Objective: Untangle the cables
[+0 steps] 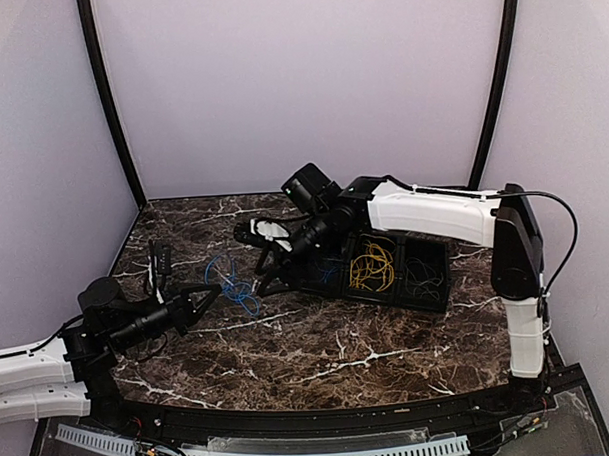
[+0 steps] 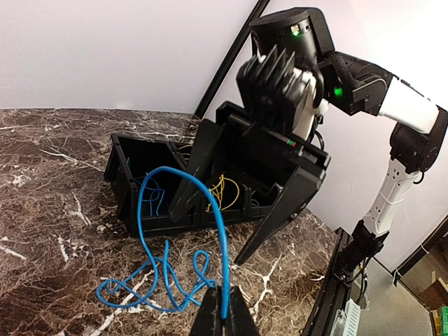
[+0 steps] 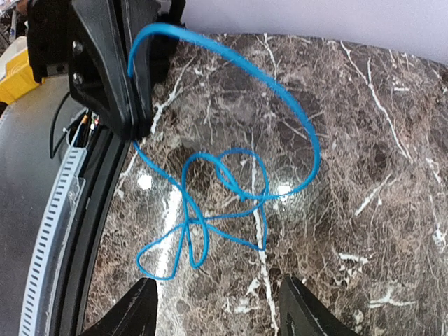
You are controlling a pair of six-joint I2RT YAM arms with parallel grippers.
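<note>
A blue cable [image 1: 233, 282] hangs in loose crossed loops above the marble table, left of the black tray [image 1: 442, 295]. My left gripper [image 1: 215, 290] is shut on one end of it; in the left wrist view the cable [image 2: 225, 238] arcs up from the shut fingers [image 2: 241, 318] and back down to the loops. My right gripper [image 1: 258, 262] is open and empty, hovering over the loops [image 3: 224, 199], its fingertips [image 3: 143, 308] spread wide apart. A yellow cable [image 1: 372, 266], a dark grey cable [image 1: 422, 280] and a further blue one [image 2: 150, 196] lie in separate tray compartments.
The tray's near wall [image 2: 129, 213] stands just behind the loops. A small dark object [image 1: 161, 261] lies near the table's left edge. The left gripper [image 3: 136, 119] sits close to the right one. A black rail [image 1: 291, 421] borders the table's front.
</note>
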